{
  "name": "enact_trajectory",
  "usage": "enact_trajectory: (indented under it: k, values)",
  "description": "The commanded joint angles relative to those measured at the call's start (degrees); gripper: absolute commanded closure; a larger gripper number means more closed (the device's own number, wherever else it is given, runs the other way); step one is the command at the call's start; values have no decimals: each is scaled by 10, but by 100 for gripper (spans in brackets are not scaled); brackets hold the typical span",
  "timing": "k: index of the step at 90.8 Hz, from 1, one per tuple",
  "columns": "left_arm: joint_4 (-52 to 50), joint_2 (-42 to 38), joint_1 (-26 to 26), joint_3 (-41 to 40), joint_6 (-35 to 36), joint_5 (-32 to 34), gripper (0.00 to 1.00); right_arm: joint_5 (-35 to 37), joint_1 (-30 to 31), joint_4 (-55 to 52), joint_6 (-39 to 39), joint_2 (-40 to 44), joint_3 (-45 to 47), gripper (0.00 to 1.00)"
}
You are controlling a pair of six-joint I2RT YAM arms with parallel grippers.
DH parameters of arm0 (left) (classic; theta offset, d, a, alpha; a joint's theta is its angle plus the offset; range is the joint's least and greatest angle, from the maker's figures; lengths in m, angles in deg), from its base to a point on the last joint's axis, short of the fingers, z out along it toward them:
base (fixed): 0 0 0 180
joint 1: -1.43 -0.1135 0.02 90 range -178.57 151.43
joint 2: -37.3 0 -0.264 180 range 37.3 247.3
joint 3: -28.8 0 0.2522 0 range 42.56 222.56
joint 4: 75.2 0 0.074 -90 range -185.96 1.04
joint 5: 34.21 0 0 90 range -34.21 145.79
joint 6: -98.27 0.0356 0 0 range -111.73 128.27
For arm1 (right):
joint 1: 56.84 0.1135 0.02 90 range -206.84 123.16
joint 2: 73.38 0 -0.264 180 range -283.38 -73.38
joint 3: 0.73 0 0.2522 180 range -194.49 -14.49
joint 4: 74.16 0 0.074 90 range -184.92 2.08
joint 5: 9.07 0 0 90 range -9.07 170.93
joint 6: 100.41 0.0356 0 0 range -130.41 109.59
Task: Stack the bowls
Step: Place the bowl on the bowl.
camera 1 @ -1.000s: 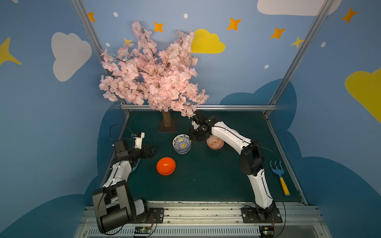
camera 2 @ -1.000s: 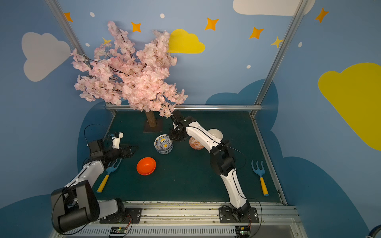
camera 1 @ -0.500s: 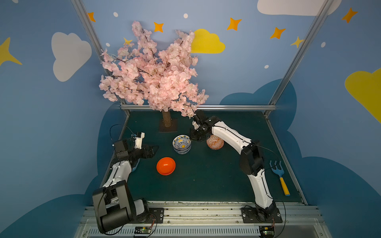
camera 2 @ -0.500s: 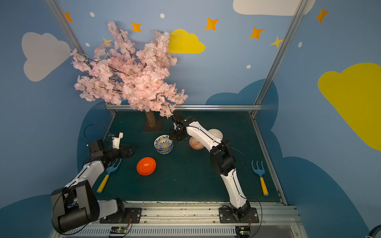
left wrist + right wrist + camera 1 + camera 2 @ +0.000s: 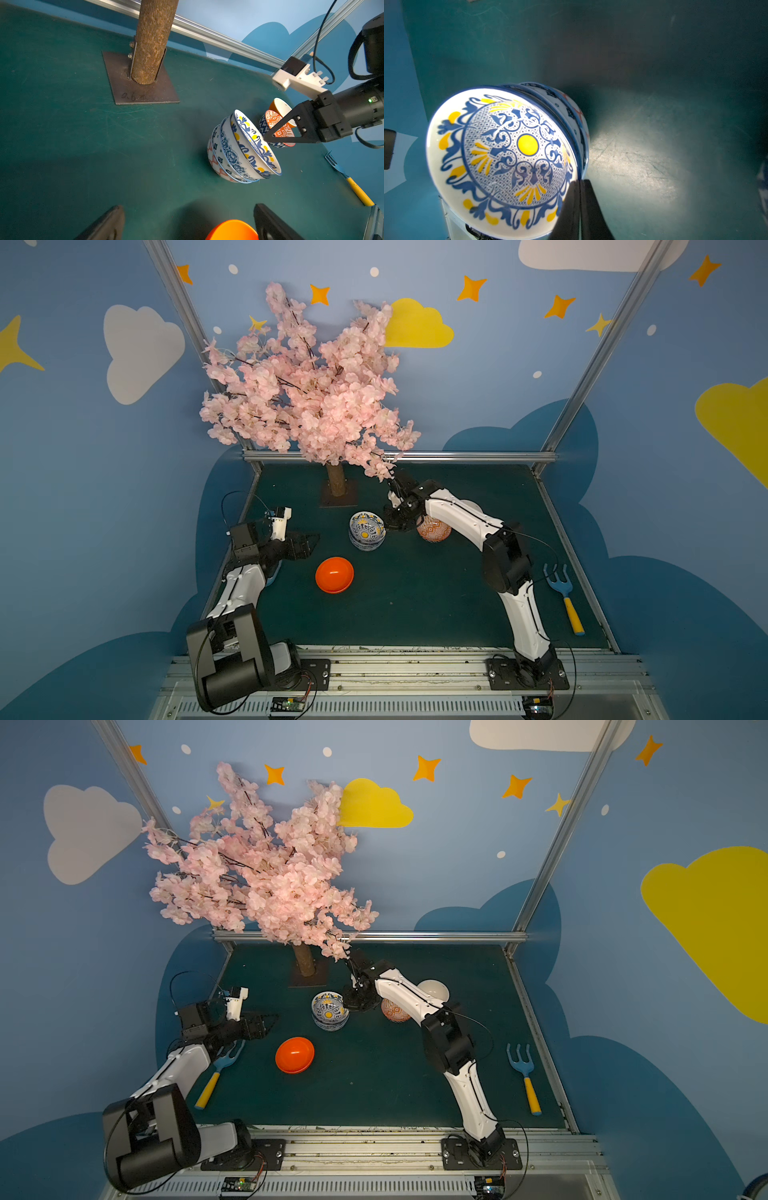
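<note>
A stack of blue-and-white patterned bowls point(image 5: 366, 531) point(image 5: 330, 1011) stands mid-table, topped by a blue-and-yellow bowl point(image 5: 504, 158) point(image 5: 252, 137). My right gripper point(image 5: 579, 181) point(image 5: 265, 138) point(image 5: 386, 526) is shut on that top bowl's right rim, one finger inside and one outside. Right of it sits an orange-white lattice bowl point(image 5: 434, 531) point(image 5: 274, 122), nested in a dark-blue patterned one. A cream-white bowl point(image 5: 434, 990) lies behind it. A glossy orange bowl point(image 5: 334, 574) point(image 5: 294, 1054) sits near the front. My left gripper point(image 5: 190, 224) point(image 5: 305, 545) is open and holds nothing, with the orange bowl's edge just in front of its fingers.
A pink blossom tree rises from a trunk point(image 5: 336, 483) point(image 5: 152, 41) on a metal base plate behind the stack, its branches overhanging my right wrist. Blue forks with yellow handles lie at the right point(image 5: 565, 597) and under the left arm point(image 5: 220, 1069). Aluminium rails edge the green mat.
Hardly anything differs. My right gripper stays at the stack's right rim, and the left arm and the bowls hold still.
</note>
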Motion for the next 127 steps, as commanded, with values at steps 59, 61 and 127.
enact_trajectory:
  k: [59,61,127]
  values:
    - [-17,6,15,7,2,-12,0,23,20,32,-31,72,25,61]
    - [-20,7,17,8,4,-11,0,26,25,36,-34,72,24,62]
    - [-31,49,-19,34,-19,-28,0,57,110,-37,-85,-89,-201,79]
